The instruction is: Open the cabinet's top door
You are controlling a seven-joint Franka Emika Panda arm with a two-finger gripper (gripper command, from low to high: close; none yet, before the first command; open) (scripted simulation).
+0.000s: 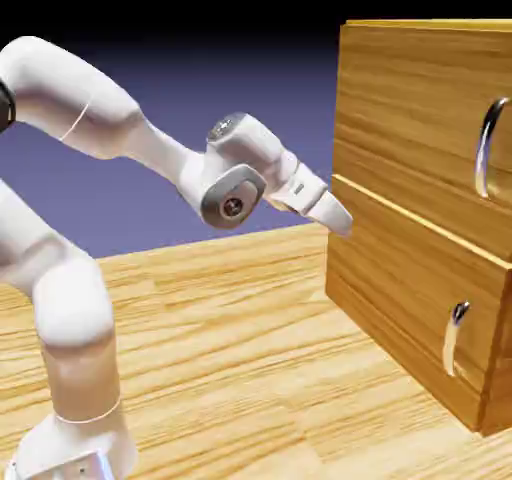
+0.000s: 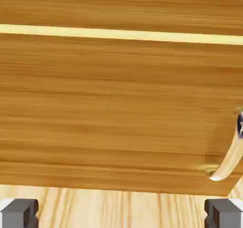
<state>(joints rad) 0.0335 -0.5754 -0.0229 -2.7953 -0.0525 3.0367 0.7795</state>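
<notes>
The cabinet of light-brown grained wood stands at the right of the exterior view. Its top door is shut, and its long curved silver handle is near the right edge. My gripper hovers just off the cabinet's left front edge, level with the seam between the two panels and far from the long handle. In the hand view the cabinet front fills the picture, and my gripper is open with nothing between its fingertips.
The shorter lower panel carries a small silver handle, which also shows at the hand view's right edge as a curved handle. A bright seam runs across the wood. The wooden table lies below.
</notes>
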